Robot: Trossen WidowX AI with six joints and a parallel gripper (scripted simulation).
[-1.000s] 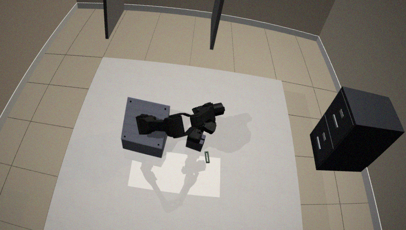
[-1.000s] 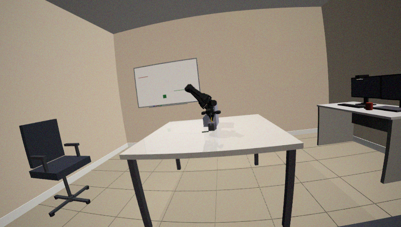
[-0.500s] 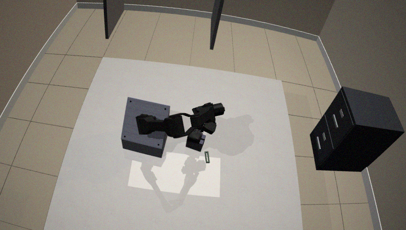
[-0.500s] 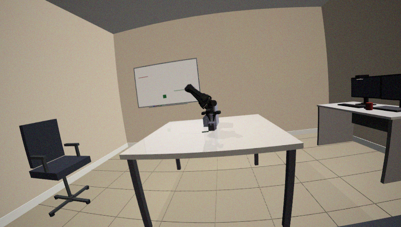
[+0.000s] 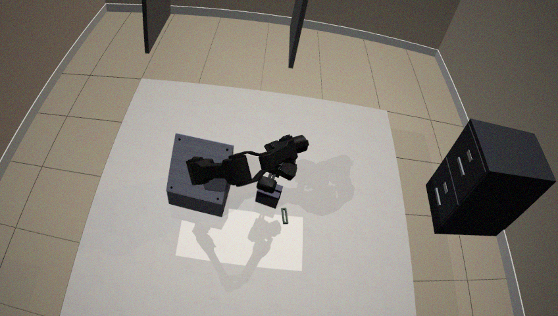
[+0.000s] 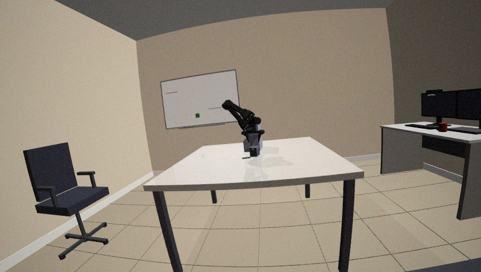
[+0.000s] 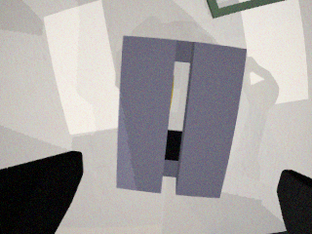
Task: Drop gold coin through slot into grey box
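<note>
The grey box [image 5: 267,198] [image 6: 254,151] [image 7: 146,112] stands on the table with its slotted lid facing up. In the wrist view a thin gold sliver of the coin [image 7: 172,93] shows through the slot, below the lid and against its left edge; the rest of the coin is hidden. My gripper [image 5: 277,178] [image 6: 253,139] [image 7: 182,175] is open and empty above the box, with its fingers wide apart on either side of it in the wrist view. The dark-green holder [image 5: 282,216] [image 6: 245,157] [image 7: 234,12] lies near the box with no coin in it.
The arm's grey base block [image 5: 199,149] stands beside the box on the white table [image 5: 344,254] [image 6: 303,168]. A black cabinet [image 5: 489,203] stands beyond the table. An office chair [image 6: 50,175] and a desk [image 6: 401,148] with monitors are farther off.
</note>
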